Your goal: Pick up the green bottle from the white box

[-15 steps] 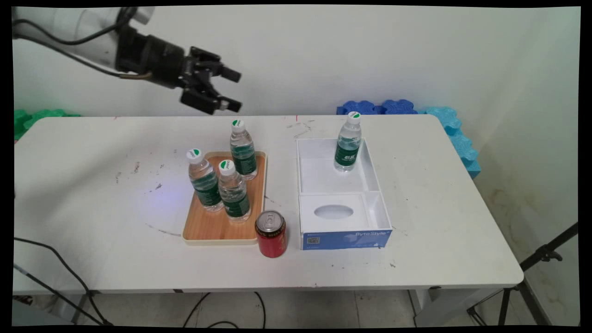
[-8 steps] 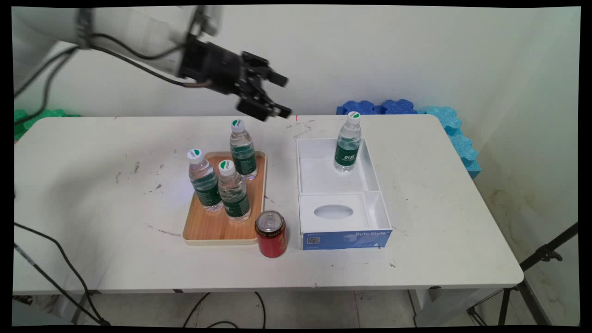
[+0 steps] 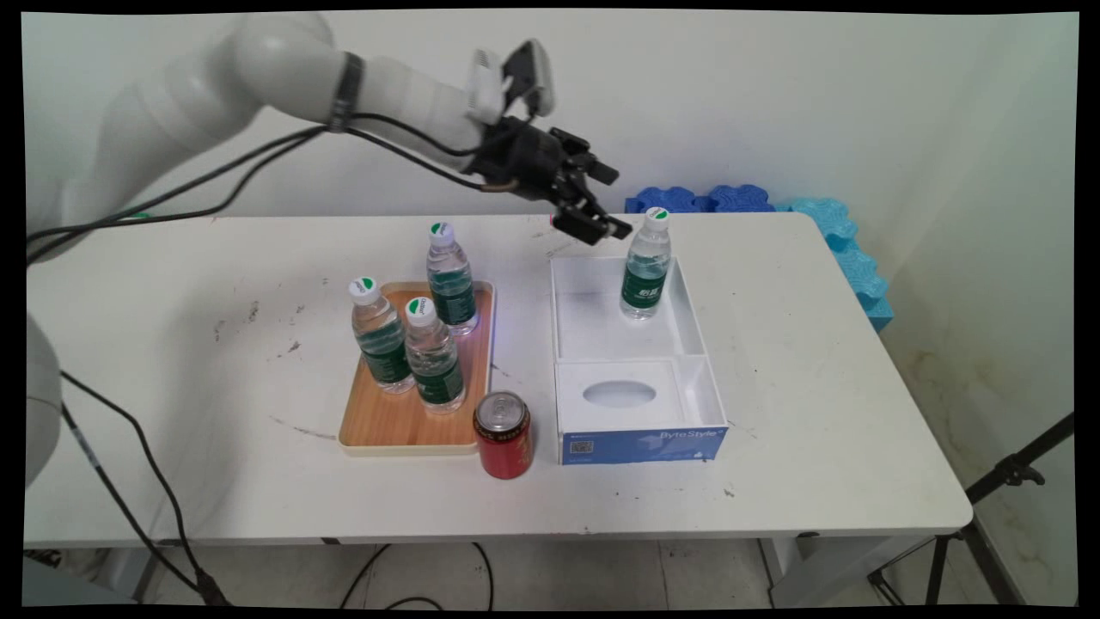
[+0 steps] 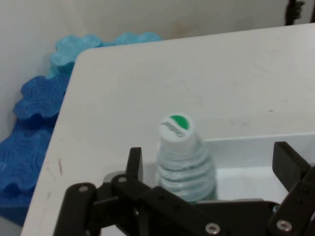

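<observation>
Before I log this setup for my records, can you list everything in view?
water bottles: four, clear with green labels; three upright on the tray, one upright in the box's far compartment
wooden tray: one, tan, table centre
box: one, white with blue front, right of the tray
can: one, red, by the tray's near right corner
foam mats: blue, behind the table's right end
table: one, white
gripper: one, black, open, beside the boxed bottle's cap

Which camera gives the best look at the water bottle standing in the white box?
The main view: it shows the whole water bottle upright in the far compartment of the white box, with the open pincer beside its cap. The hand view shows only its cap and ribbed neck between the fingers.
</observation>
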